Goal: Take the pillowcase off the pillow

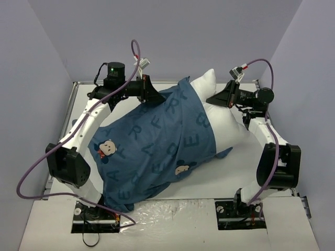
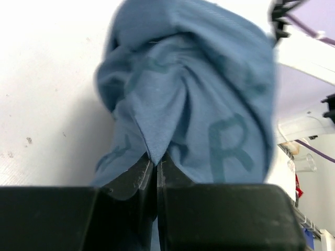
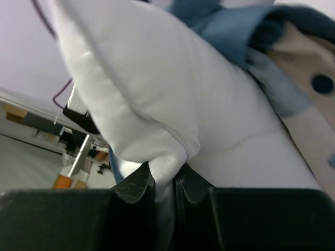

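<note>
The dark-blue pillowcase [image 1: 157,144] with darker letters and mouse faces covers most of the white pillow [image 1: 222,117], whose right end sticks out bare. My left gripper [image 1: 152,95] is shut on a pinched fold of the pillowcase [image 2: 183,94] at its far edge. My right gripper [image 1: 215,99] is shut on a fold of the bare pillow [image 3: 157,104] near its far right corner. In the right wrist view the pillowcase's edge [image 3: 235,31] lies further along the pillow.
The white table [image 1: 209,180] has a raised rim along its left and back sides. A crinkled clear sheet [image 1: 167,209] lies at the near edge between the arm bases. Grey walls close in on three sides.
</note>
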